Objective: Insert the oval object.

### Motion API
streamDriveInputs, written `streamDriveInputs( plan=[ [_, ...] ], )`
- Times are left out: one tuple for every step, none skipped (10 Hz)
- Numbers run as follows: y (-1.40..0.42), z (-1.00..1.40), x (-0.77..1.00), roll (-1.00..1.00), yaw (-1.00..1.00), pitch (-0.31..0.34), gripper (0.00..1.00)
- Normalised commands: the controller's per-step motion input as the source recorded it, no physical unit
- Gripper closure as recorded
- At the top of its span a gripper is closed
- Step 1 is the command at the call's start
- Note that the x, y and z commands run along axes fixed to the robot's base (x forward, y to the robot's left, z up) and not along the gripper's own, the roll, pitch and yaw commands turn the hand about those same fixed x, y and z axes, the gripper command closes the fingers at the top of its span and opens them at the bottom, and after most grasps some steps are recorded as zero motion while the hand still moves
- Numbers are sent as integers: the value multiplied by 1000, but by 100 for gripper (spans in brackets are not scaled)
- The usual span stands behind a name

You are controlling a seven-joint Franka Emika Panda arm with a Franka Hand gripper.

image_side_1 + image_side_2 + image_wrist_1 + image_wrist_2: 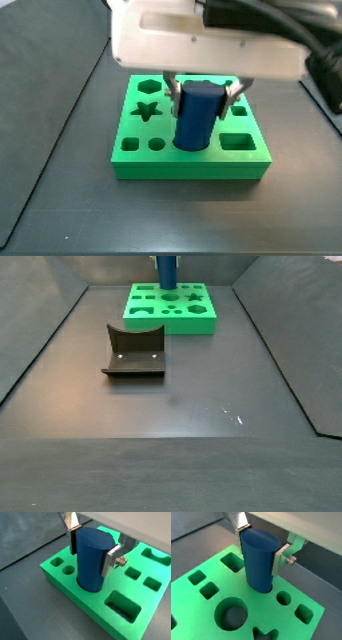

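The oval object [90,559], a tall dark blue peg, stands upright between my gripper's [93,549] silver fingers [111,561], which are shut on its upper sides. It shows the same way in a wrist view [259,559] with the gripper [262,547] around it. Its lower end rests in an opening in the top of the green block [80,597]; how deep it sits I cannot tell. In a side view the peg [197,115] rises from the row of openings along the block's near edge under the gripper [199,92]. In a side view from afar the peg [167,270] stands on the block [201,322].
The green block has other cut-outs: a star [148,111], a round hole [234,614], and square and rectangular holes [123,605]. The dark fixture [134,353] stands on the grey floor in front of the block. Dark walls [40,346] enclose the floor.
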Motion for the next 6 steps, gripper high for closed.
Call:
streamDriveInputs(
  plan=[
    [-77,-449,169,0,-57,0,100],
    [-57,-689,0,73,0,-106,100],
    [-17,-517,-134,73,0,-159,100],
    [0,-166,-97,51,0,-116,100],
    [100,0,0,-83,0,-7,100],
    [0,0,0,-11,0,0,100]
  ],
)
